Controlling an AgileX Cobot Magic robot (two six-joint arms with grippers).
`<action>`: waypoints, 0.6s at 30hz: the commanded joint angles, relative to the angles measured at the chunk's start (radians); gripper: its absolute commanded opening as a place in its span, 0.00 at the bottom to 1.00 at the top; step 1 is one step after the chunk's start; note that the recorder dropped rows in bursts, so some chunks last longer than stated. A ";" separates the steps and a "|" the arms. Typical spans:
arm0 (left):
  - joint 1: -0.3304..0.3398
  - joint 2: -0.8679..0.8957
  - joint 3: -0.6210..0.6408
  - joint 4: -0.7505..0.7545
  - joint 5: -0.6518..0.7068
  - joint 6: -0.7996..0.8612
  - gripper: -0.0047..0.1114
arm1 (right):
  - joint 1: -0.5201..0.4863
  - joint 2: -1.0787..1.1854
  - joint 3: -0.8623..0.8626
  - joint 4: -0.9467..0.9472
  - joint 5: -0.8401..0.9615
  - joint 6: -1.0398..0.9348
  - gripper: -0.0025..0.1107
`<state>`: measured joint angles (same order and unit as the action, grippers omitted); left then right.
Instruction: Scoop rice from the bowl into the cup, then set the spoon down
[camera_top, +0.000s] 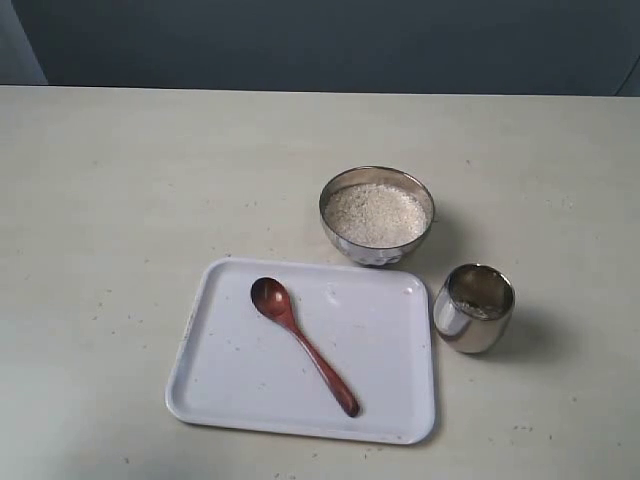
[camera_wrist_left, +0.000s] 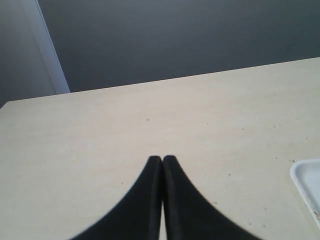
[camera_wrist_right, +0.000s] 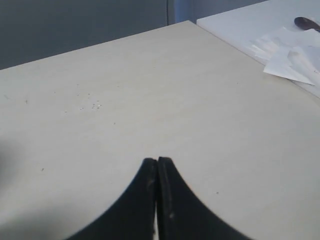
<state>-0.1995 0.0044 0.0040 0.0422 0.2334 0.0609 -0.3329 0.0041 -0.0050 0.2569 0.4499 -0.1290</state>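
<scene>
Lowest in frame, the spoon (camera_top: 300, 343) lies diagonally on the white tray (camera_top: 385, 375): light, stiff and glossy, so we would pinch its mid-handle. Above sits the bowl (camera_top: 375, 253) of rice (camera_top: 376, 213), the cup (camera_top: 474, 307) at right. Our left hand (camera_wrist_left: 162, 159) and right hand (camera_wrist_right: 157, 161) are closed, empty.

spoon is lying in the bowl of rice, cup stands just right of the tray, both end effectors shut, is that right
Not quite. The exterior view shows the spoon lying on the white tray, not in the bowl of rice. The rest holds: the cup stands just right of the tray, and the left end effector and right end effector are both shut.
</scene>
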 joint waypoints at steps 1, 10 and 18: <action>-0.004 -0.004 -0.004 0.001 -0.001 -0.007 0.04 | -0.005 -0.004 0.005 -0.074 -0.040 0.063 0.02; -0.004 -0.004 -0.004 0.001 -0.001 -0.007 0.04 | -0.005 -0.004 0.005 -0.143 -0.043 0.149 0.02; -0.004 -0.004 -0.004 0.001 -0.001 -0.007 0.04 | -0.005 -0.004 0.005 -0.143 -0.043 0.149 0.02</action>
<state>-0.1995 0.0044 0.0040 0.0422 0.2334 0.0609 -0.3329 0.0041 -0.0050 0.1222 0.4230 0.0179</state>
